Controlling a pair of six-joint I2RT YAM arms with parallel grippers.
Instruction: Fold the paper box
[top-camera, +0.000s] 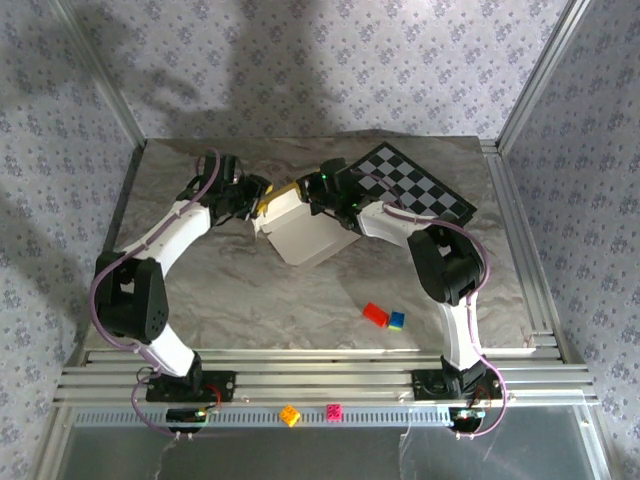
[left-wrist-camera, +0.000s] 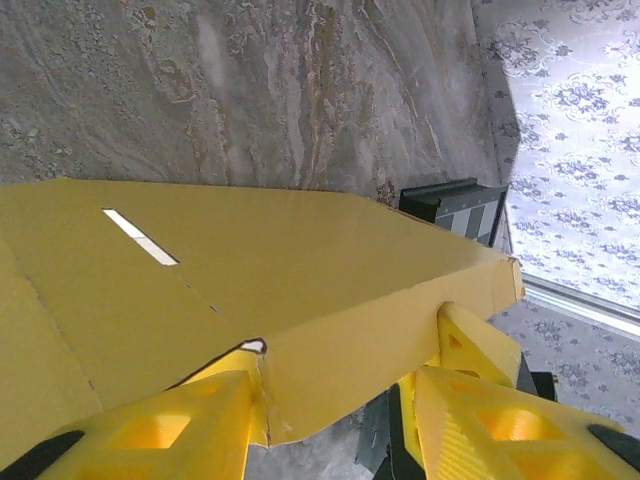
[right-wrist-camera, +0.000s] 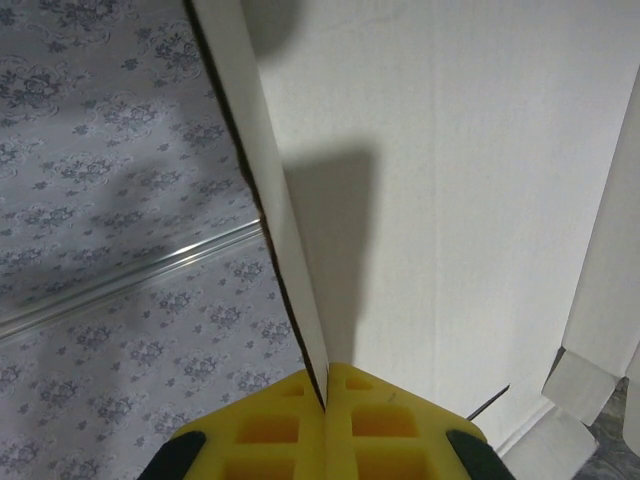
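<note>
Box (top-camera: 300, 232): one, thin card, yellow outside, white inside. From above it shows a broad white face, partly raised off the table (top-camera: 220, 290), with a strip of yellow at its far left edge. It sits mid-table toward the far side, between my two grippers and just beside the mat (top-camera: 415, 190).

Left wrist view: yellow outer panel (left-wrist-camera: 300, 270) with one narrow slot (left-wrist-camera: 140, 237) cut through it and a crease running off it.

Right wrist view: white inner face (right-wrist-camera: 450, 200), one small flap (right-wrist-camera: 580, 390) at the lower corner.

Left gripper (top-camera: 258, 198) (left-wrist-camera: 345, 350): fingers partway apart, straddling the box's yellow edge. One finger lies against the card; I cannot tell whether they actually clamp it.

Right gripper (top-camera: 315, 195) (right-wrist-camera: 325, 385): fingers closed together, pinching an upright white wall of the box by its edge.

Count:
- Box: one.
- Checkerboard mat: one.
- Bricks: four. Red (top-camera: 375, 313) and blue (top-camera: 397, 320) touch on the table; orange (top-camera: 290, 415) and pink (top-camera: 334, 411) sit apart on the near rail (top-camera: 120, 415).
</note>
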